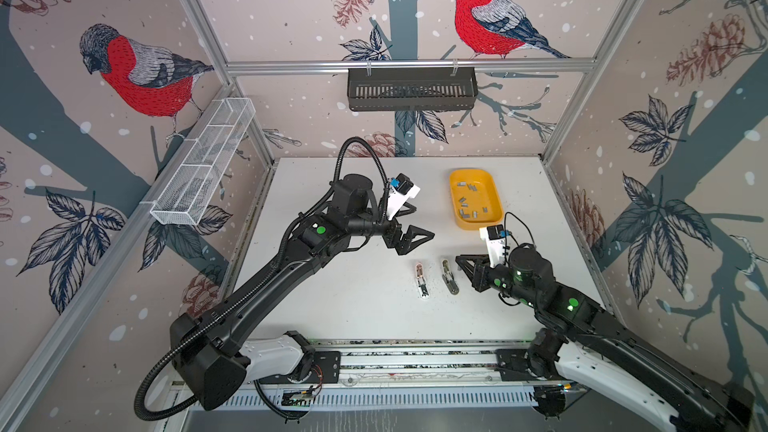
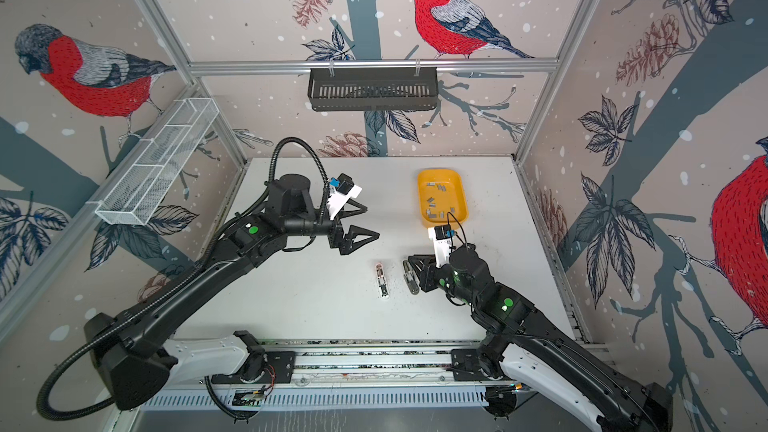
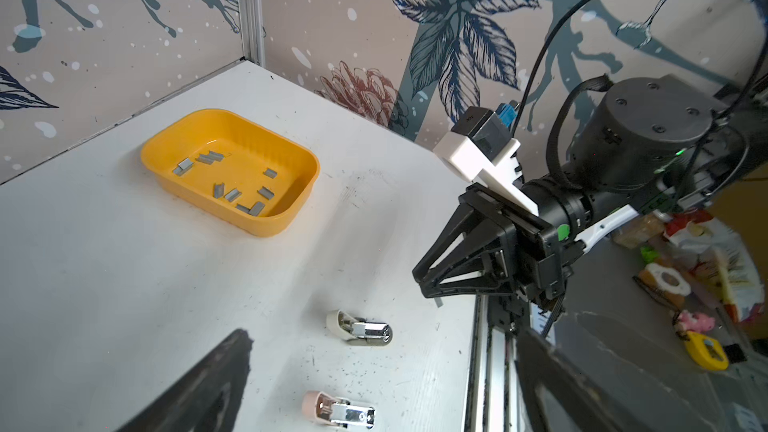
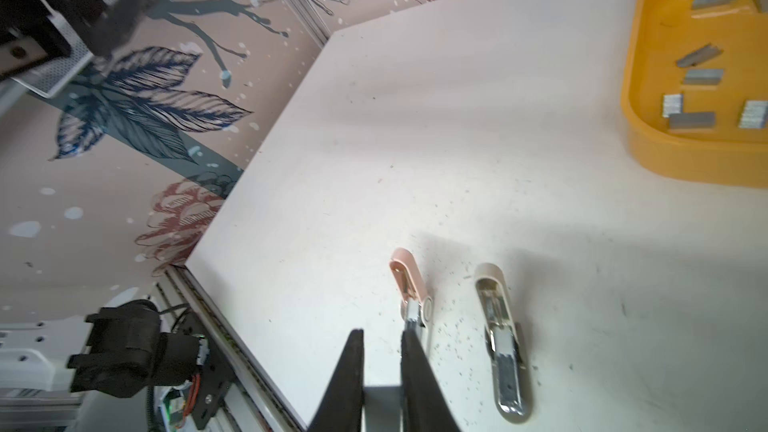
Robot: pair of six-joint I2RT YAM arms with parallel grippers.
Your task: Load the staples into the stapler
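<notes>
Two mini staplers lie opened flat near the table's middle: a pink stapler (image 1: pixel 421 280) (image 3: pixel 338 411) (image 4: pixel 409 288) and a cream stapler (image 1: pixel 449 276) (image 3: pixel 359 328) (image 4: pixel 500 338). Several grey staples (image 1: pixel 467 201) (image 3: pixel 232 195) (image 4: pixel 702 76) are scattered in the yellow tray (image 1: pixel 478 224) (image 3: pixel 257 226) at the back right. My left gripper (image 1: pixel 424 221) (image 3: pixel 384 338) hovers wide open and empty, behind the staplers. My right gripper (image 1: pixel 458 260) (image 4: pixel 382 334) hangs just right of the cream stapler, shut on a small grey staple strip (image 3: pixel 438 303) set back from its tips.
A black basket (image 1: pixel 411 89) hangs on the back rail and a white wire basket (image 1: pixel 203 164) on the left wall. The arms' base rail (image 1: pixel 415 359) runs along the table's front edge. Dark specks dot the table round the staplers.
</notes>
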